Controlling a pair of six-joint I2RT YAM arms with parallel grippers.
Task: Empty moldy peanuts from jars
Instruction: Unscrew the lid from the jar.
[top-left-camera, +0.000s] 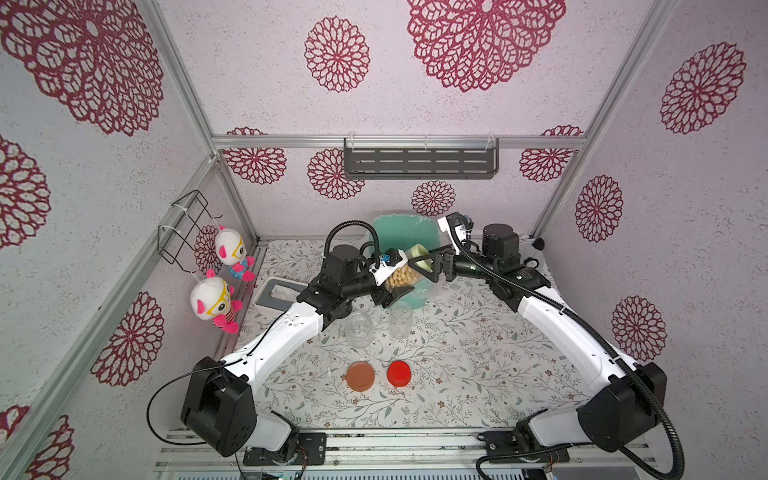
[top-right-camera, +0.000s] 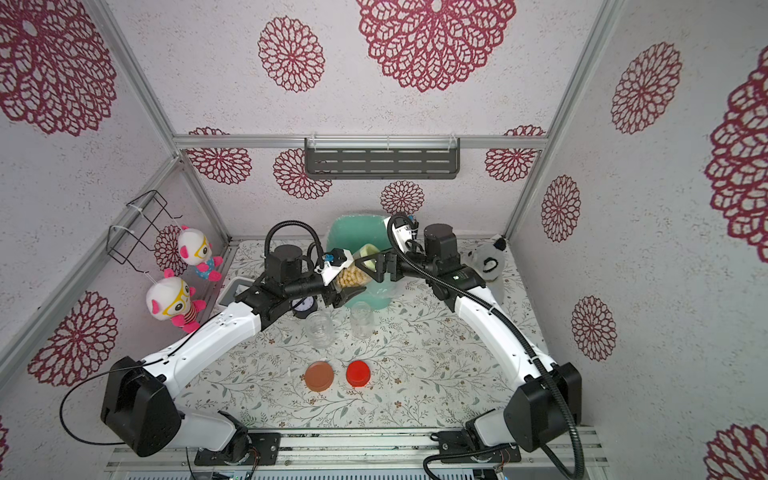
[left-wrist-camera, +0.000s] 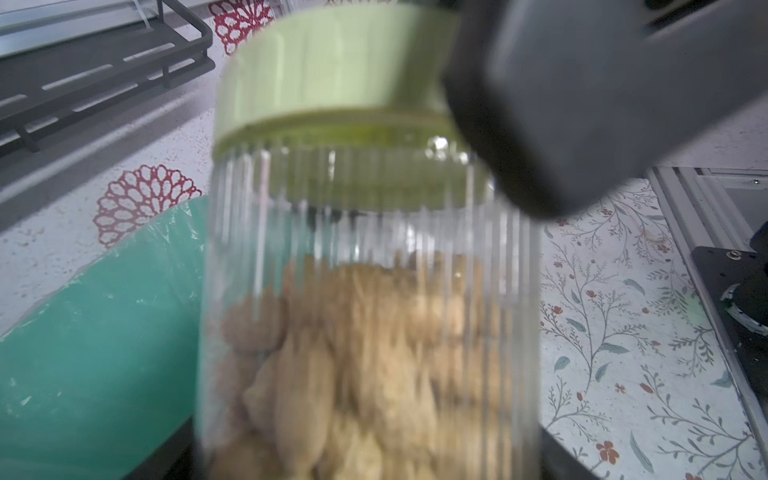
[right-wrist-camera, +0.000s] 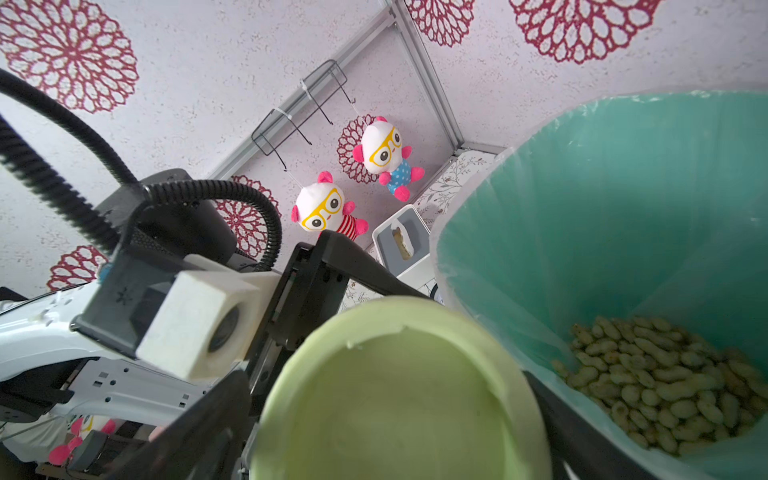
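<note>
At the left, our left pincer (top-left-camera: 395, 279) is closed around the ribbed body of the full jar (left-wrist-camera: 365, 332), carrying it tilted in the air, neck toward the teal bin (right-wrist-camera: 623, 199). Below it on the counter (top-left-camera: 457, 374) stand two empty jars (top-left-camera: 359, 328), clear and open. Nearer us lie a brown-orange lid (top-left-camera: 360, 375) and a red lid (top-left-camera: 399, 372), flat and apart.

Inside the held jar the peanuts (left-wrist-camera: 374, 365) make a lumpy tan mass behind fluted clear plastic, with a gap under the pale green lid (right-wrist-camera: 399, 395). That lid is on, smooth and matte, its top shallowly dished. Our right pincer (top-left-camera: 424, 259) straddles it, a dark finger on either side. We cannot tell whether it presses the rim or stands just off it.

To unscrew well, we judge the left grip must be firm on the slippery ribs. The right should square up on the rim and turn about the jar's axis, with the mouth over the bin, whose thin crinkled liner already holds a heap of dumped nuts (right-wrist-camera: 665, 382).
</note>
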